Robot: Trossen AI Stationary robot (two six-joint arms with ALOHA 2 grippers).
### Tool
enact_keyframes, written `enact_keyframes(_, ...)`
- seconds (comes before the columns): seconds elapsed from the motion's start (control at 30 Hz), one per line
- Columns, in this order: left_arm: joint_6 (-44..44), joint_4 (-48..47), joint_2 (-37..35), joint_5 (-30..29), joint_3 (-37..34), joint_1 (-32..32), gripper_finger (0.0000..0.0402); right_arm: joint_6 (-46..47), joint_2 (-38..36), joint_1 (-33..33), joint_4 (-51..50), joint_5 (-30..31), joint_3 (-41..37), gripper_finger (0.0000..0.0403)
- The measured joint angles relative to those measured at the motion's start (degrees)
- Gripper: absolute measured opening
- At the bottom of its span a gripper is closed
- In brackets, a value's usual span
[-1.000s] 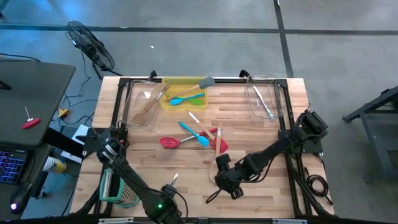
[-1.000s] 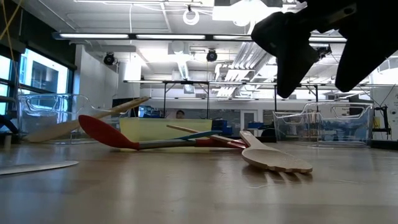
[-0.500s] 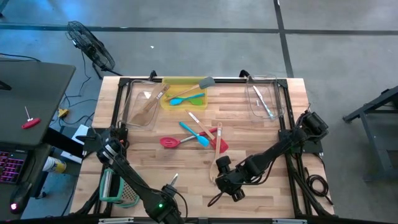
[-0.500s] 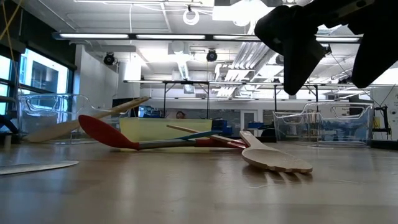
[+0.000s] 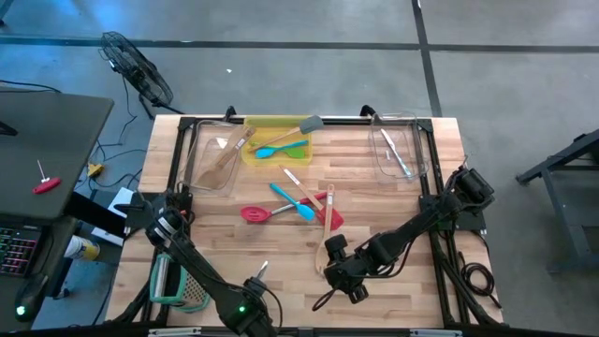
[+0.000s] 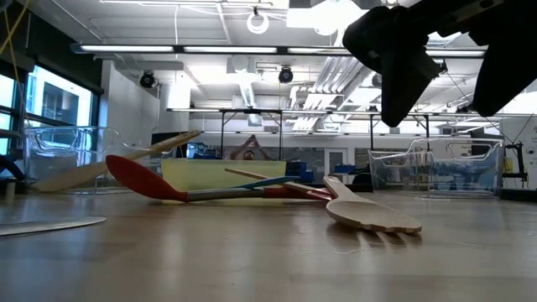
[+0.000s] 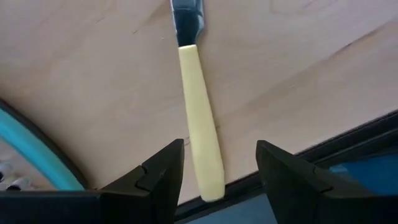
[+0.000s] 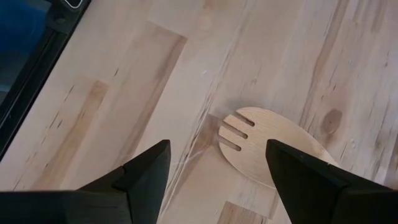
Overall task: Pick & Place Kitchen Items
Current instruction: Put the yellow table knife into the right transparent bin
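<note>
Lying beyond right gripper (image 8: 217,180): wooden fork (image 8: 273,152)

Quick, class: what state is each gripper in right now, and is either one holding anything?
Left gripper: open, holding nothing, poised over a yellow-handled knife.
Right gripper: open, holding nothing, above the wooden fork.
</note>
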Motion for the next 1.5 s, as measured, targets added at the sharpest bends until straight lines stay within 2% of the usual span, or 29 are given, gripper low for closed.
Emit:
enact_keyframes(0.17,-0.17,1.55,-0.01,2.20,-3.23,0.00,0.0193,0.02,0.00,0.18,0.00,-0.02,0.00,0.0257)
enact_keyframes(0.43,2.89,8.00,-0.03,2.24,-6.34,1.41,0.0193,-0.04,0.00,0.20,0.01,0.00,0.00,0.0257)
enact_keyframes(0.67,4.12,13.92,-0.55,7.74,-12.70,3.10,0.0193,-0.04,0.00,0.20,0.46,0.00,0.00,0.0257)
enact_keyframes(0.83,3.97,15.14,-0.54,8.59,-14.41,3.74,0.0190,-0.15,0.00,0.20,0.43,0.00,0.00,0.0257)
enact_keyframes(0.97,3.88,14.95,-0.45,8.25,-14.47,3.97,0.0158,-0.20,0.00,0.20,0.43,0.02,0.00,0.0257)
enact_keyframes(1.23,2.02,14.33,-0.43,8.14,-14.52,4.07,0.0056,-0.39,0.00,0.20,0.41,0.02,0.00,0.0257)
enact_keyframes(1.5,-0.34,14.27,-0.43,5.58,-14.54,4.00,0.0056,-0.39,0.00,0.20,0.41,0.02,0.00,0.0257)
